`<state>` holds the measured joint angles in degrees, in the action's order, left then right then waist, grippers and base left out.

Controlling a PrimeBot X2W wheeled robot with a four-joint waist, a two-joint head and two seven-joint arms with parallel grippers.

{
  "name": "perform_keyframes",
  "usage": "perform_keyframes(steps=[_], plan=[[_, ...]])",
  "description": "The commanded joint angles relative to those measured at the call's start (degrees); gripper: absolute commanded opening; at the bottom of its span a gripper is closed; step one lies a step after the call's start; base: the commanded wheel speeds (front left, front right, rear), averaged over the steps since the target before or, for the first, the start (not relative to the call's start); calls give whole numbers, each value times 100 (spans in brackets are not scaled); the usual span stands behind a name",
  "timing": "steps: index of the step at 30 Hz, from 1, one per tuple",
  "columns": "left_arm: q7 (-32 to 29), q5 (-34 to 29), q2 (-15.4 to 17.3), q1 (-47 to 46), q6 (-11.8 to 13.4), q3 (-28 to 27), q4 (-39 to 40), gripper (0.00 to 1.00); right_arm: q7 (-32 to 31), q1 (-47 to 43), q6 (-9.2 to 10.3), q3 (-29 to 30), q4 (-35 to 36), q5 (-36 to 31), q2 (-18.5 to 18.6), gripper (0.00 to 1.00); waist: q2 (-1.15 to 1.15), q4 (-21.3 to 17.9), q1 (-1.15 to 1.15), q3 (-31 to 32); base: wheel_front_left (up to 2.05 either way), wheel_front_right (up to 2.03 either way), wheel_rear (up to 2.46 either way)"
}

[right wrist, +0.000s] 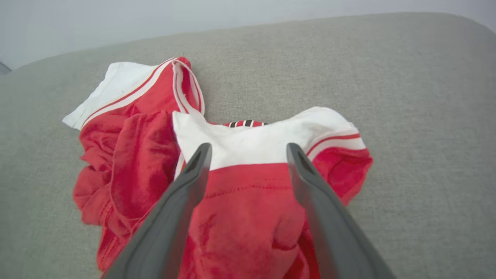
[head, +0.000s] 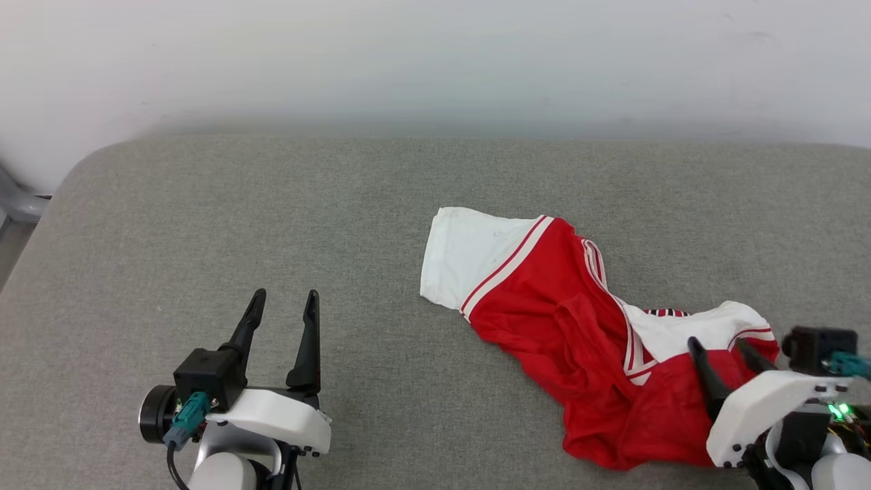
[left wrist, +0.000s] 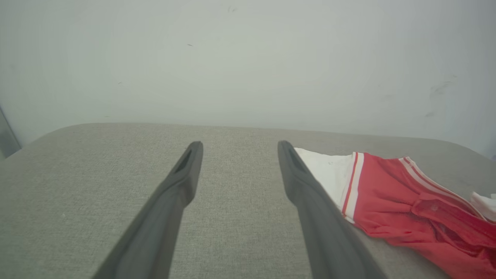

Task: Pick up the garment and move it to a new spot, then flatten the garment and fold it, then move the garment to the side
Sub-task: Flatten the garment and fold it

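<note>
Since the shirt [head: 558, 320] lies bunched and twisted on the grey cushion [head: 272, 204], neither flat nor folded, most of the job looks undone, i.e. prob. at the first pick-up.

Head view: shirt sits right of centre, white sleeve [head: 469, 255] spread toward the middle, rest crumpled toward the right gripper [head: 718, 344]. Its fingers stand apart over the near red part, nothing pinched. Left gripper [head: 286, 296] at lower left, fingers apart, empty, well apart from the cloth.

Left wrist view: left gripper [left wrist: 240, 145] spread above bare cushion, white sleeve [left wrist: 325, 170] just off to one side.

Right wrist view: right gripper [right wrist: 248, 149] straddles a hump of the shirt w/ the second sleeve [right wrist: 263, 143] beyond. Touching or not, can't tell.

To do, by my reading: grab, move, flatten, fold, set aside.
</note>
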<state>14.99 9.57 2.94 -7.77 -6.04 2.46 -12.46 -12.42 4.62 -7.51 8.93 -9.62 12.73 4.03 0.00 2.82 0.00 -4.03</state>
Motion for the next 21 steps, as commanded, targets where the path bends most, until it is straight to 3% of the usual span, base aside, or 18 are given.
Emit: perform_keyframes(steps=[1, 8, 19, 20, 21], plan=[[25, -20, -6, 51, 22, 16, -3, 100, -564, 37, 4, -283, 178, 96, 189, 100, 0, -6, 0, 10, 0, 0, 0], [25, 44, -5, -98, 19, 133, 21, 100, -2268, 344, 4, -1196, 699, 275, 862, 100, 0, 158, 0, -120, 0, 0, 0], [25, 143, -5, -251, 89, 172, 96, 100, -3002, 991, 4, -1726, 229, 350, 1343, 100, 0, 303, 0, -521, 0, 0, 0], [25, 148, -6, -269, 85, 175, 96, 100, -3020, 1048, 4, -1731, 182, 372, 1350, 96, 0, 300, 0, -548, 0, 0, 0], [25, 147, -6, -285, 86, 170, 98, 100, -3023, 1095, 4, -1730, 139, 406, 1357, 34, 0, 292, 0, -572, 0, 0, 0]])
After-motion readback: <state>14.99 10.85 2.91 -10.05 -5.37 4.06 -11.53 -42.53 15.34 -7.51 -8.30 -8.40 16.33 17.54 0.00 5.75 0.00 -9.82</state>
